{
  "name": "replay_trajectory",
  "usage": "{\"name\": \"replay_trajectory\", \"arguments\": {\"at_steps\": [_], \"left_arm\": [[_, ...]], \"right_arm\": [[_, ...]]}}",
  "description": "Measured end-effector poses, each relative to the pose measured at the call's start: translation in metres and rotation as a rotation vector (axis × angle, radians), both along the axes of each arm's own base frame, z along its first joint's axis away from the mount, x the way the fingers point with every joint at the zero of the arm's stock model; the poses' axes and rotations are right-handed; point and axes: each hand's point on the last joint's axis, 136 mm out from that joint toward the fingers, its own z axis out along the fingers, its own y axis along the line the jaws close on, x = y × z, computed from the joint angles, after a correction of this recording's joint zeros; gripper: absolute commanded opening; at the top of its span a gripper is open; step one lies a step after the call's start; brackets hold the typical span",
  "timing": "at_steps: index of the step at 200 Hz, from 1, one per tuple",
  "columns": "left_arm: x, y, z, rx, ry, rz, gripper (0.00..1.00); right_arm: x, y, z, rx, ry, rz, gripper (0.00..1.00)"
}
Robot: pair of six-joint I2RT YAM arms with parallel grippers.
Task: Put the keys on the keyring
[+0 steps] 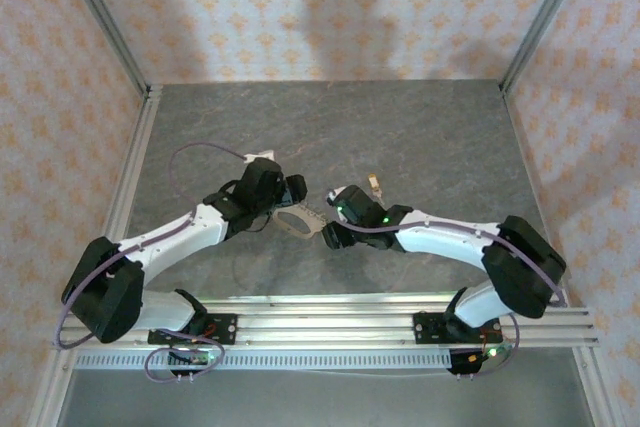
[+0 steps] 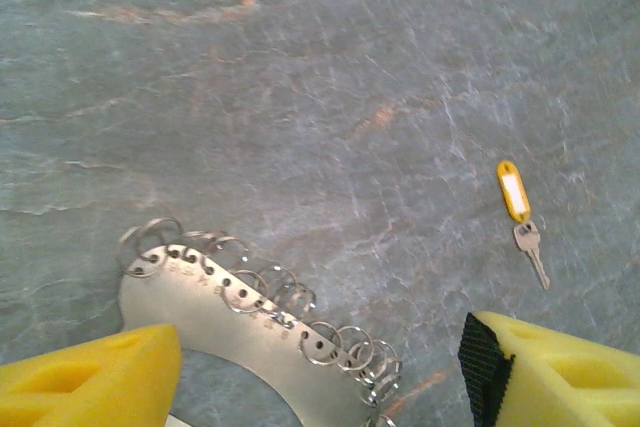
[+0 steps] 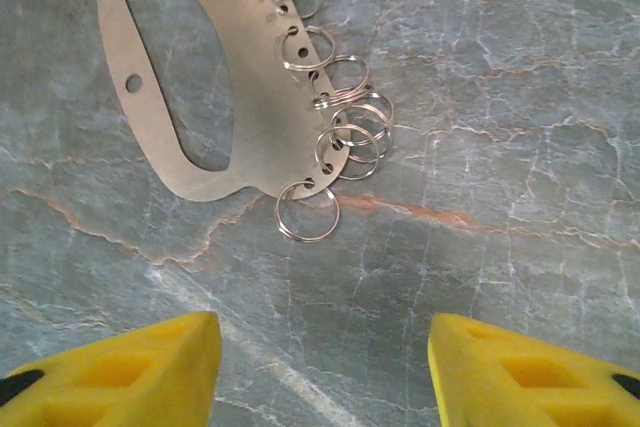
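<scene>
Steel keyring (image 3: pixel 262 97) lies flat on the counter (image 3: pixel 500 97), the tagged key (image 2: pixel 531 247) well apart and unthreaded, left pincer (image 2: pixel 320 377) and right pincer (image 3: pixel 325 367) both open and empty: threading appears wholly outstanding.

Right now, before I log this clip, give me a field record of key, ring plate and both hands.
ring plate: flat metal, oval cutout, split rings along one edge
key: silver, yellow tag attached, loose on table, apart from plate
left hand: open, empty, over the plate's ringed edge
right hand: open, empty, plate just ahead of it
task: key not on any ring
</scene>
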Motion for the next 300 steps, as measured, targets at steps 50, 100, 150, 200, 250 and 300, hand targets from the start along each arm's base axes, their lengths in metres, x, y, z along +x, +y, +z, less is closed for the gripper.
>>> {"name": "replay_trajectory", "arguments": {"at_steps": [50, 100, 150, 200, 250, 300], "left_arm": [[0.007, 0.023, 0.009, -0.041, -0.006, 0.053, 0.76], [0.009, 0.034, 0.014, -0.061, -0.012, 0.073, 0.77], [0.008, 0.048, 0.016, -0.075, -0.014, 0.102, 0.77], [0.007, 0.055, 0.015, -0.081, -0.010, 0.113, 0.77], [0.006, 0.055, 0.014, -0.086, -0.008, 0.110, 0.77], [0.005, 0.055, 0.012, -0.084, -0.004, 0.110, 0.77]], "right_arm": [[0.003, 0.012, -0.007, -0.141, -0.086, 0.092, 0.50], [0.009, 0.026, -0.010, -0.207, -0.127, 0.142, 0.45], [0.005, 0.028, -0.026, -0.277, -0.123, 0.182, 0.40], [0.013, 0.029, -0.029, -0.318, -0.144, 0.178, 0.37], [0.019, 0.028, -0.035, -0.352, -0.158, 0.170, 0.34], [0.022, 0.028, -0.040, -0.380, -0.166, 0.166, 0.32]]}}
